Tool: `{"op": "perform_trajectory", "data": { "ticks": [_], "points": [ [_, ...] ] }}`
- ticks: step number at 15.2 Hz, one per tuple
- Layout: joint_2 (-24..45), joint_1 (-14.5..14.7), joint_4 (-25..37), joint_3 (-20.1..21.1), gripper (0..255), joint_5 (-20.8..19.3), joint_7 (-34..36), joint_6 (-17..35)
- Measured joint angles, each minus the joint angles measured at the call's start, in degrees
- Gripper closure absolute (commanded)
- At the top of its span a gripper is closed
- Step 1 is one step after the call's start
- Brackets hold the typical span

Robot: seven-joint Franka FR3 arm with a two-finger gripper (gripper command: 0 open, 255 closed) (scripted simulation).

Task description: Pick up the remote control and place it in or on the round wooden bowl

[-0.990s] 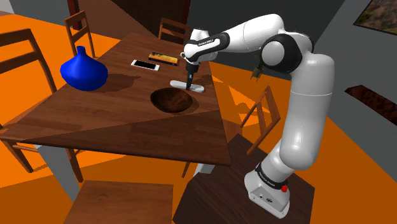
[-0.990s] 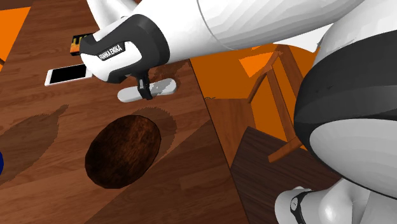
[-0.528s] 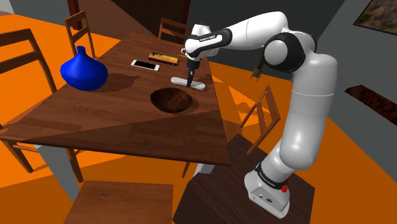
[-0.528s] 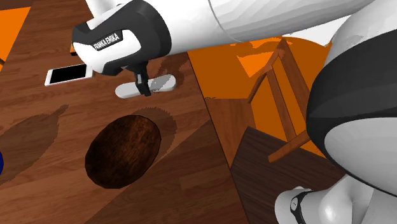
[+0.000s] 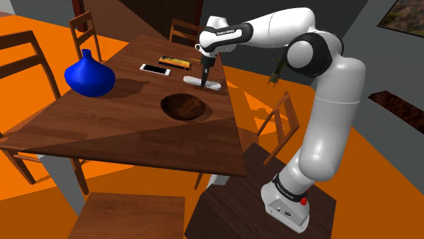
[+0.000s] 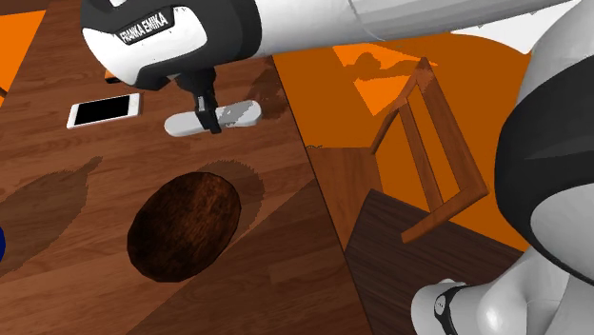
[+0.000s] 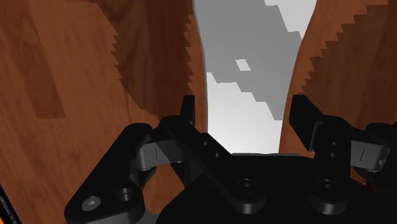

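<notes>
Wrist view: a slim, pale grey remote control (image 7: 245,83) runs lengthwise away from the camera, clamped near its middle between two black fingers (image 7: 187,113), one pressed against each long edge. It looks stiff, light and smooth-sided, so a hold across the middle should balance it, though the hard shell could slip if the squeeze is weak. In the shoulder view it hangs by the far right edge of the wooden desk (image 5: 136,142), seemingly just above the surface. The round, dark wooden bowl (image 5: 183,107) is empty and sits just nearer and to that view's left. Farther left lie a phone (image 5: 155,68) and a blue vase (image 5: 90,77).
</notes>
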Motion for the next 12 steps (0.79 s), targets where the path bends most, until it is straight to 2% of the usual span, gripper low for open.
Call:
{"op": "perform_trajectory", "data": {
  "ticks": [9, 12],
  "points": [
    [-1.5, 0.0, 5.0, -0.2, 255, -0.4, 0.2, -6.5],
    [-3.6, 1.0, 3.4, 0.1, 255, -0.9, 1.5, -6.9]
  ]
}}
